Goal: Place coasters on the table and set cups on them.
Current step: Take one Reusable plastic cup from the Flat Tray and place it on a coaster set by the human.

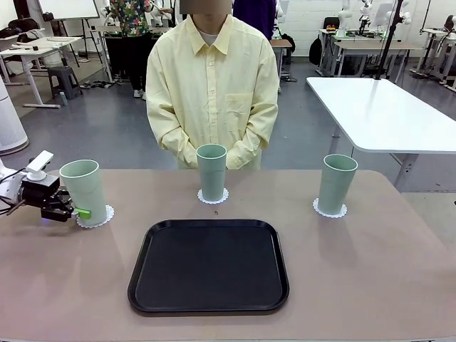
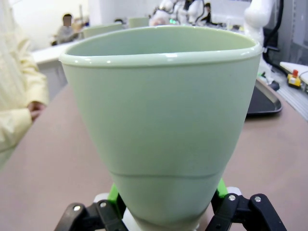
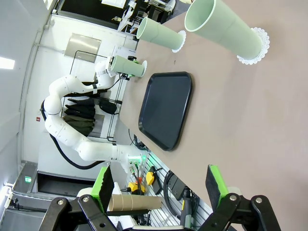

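The left gripper [image 1: 80,211] is clamped low on the left cup [image 1: 84,191], which stands on a coaster [image 1: 105,217] at the table's [image 1: 370,271] far left. The right gripper [image 3: 161,185] hangs above the table with jaws spread wide, gripping nothing. The other two cups [image 1: 211,172] stand on coasters at the far middle and far right.

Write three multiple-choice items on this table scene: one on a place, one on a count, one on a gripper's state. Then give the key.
1. Where is the black tray?
A. On the table's near middle
B. At the far right corner
C. Under a cup

2. How many cups stand on coasters?
A. One
B. Two
C. Three

3. The left gripper is
A. open above the tray
B. shut on the left cup
C. holding a coaster

Key: A, it lies centred near the robot's edge; C, the left, middle and right cups each stand on one; B, green pads clamp its base.
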Controlling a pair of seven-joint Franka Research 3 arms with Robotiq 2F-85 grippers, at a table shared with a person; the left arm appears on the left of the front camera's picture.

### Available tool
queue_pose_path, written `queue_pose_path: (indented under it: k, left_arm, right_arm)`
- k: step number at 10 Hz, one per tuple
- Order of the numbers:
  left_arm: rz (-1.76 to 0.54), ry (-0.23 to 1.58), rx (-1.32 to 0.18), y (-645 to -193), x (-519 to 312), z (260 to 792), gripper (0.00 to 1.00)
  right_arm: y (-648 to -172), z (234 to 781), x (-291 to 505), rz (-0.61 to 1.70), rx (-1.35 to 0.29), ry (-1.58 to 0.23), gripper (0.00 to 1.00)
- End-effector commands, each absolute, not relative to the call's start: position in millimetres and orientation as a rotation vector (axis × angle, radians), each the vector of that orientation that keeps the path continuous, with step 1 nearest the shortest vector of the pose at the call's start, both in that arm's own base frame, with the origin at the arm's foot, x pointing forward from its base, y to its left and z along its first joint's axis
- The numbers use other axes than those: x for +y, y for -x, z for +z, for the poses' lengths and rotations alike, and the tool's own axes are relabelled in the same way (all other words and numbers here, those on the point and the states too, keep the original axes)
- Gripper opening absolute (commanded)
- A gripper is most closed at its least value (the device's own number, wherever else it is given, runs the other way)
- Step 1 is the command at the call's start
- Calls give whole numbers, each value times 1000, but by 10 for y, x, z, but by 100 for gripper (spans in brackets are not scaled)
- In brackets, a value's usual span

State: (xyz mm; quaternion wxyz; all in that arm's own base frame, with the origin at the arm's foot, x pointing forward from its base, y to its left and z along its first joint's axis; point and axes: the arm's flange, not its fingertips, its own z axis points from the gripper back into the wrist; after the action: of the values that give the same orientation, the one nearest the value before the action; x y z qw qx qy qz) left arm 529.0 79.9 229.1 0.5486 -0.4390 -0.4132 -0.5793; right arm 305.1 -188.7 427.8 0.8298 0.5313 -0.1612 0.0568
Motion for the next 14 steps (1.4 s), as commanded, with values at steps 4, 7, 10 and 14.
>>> queue_pose_path:
  k: [4,7,10,14]
  left_arm:
    - [-1412,1062,-986,-5334,828,2210,81]
    - [-1423,1083,-969,-5312,840,2202,100]
    - [-1423,1085,-966,-5286,883,2254,100]
    - [-1430,1043,-920,-5223,1047,2330,100]
  right_arm:
    - [-3037,4274,-1881,117,-343,-1140,100]
    - [-3037,4274,-1881,117,-343,-1140,100]
    - [-3037,4274,-1881,117,-343,-1140,100]
    - [-3037,4274,-1881,117,-343,-1140,100]
